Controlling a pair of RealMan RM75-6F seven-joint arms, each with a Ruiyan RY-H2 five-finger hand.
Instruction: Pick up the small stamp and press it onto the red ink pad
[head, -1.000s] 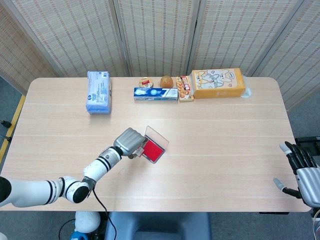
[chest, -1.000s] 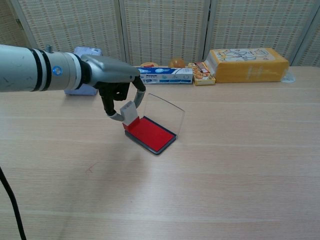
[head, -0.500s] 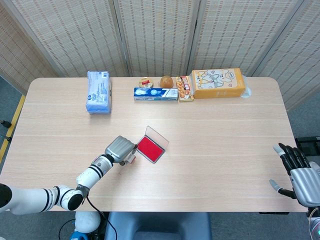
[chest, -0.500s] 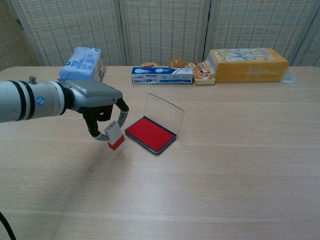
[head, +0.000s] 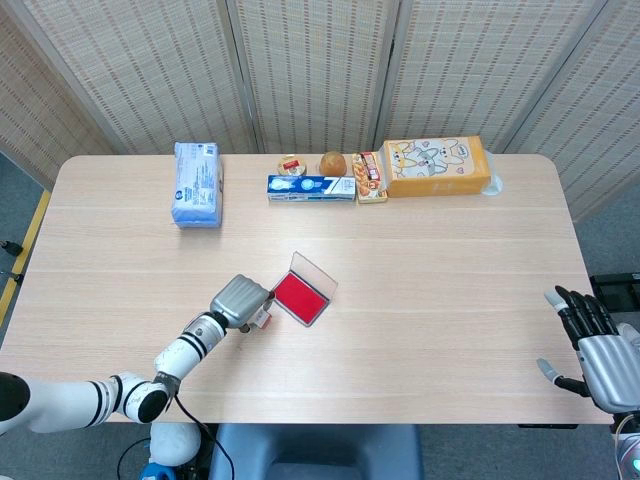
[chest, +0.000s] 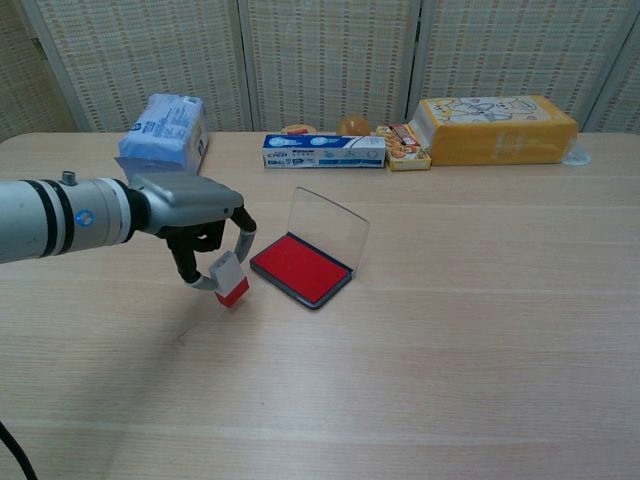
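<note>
My left hand (chest: 205, 235) pinches the small stamp (chest: 229, 279) at nine o'clock of the red ink pad (chest: 301, 268); I'd lower it flat. Right hand (head: 598, 340) idles, fingers apart.

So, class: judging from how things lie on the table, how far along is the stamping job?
Done: the left hand has picked up the stamp, and its face already looks red. In hand: it holds the stamp tilted, just left of the open ink pad, not touching it. Left: whether a press has happened can't be told from this; setting the stamp down remains. The right hand idles.
</note>
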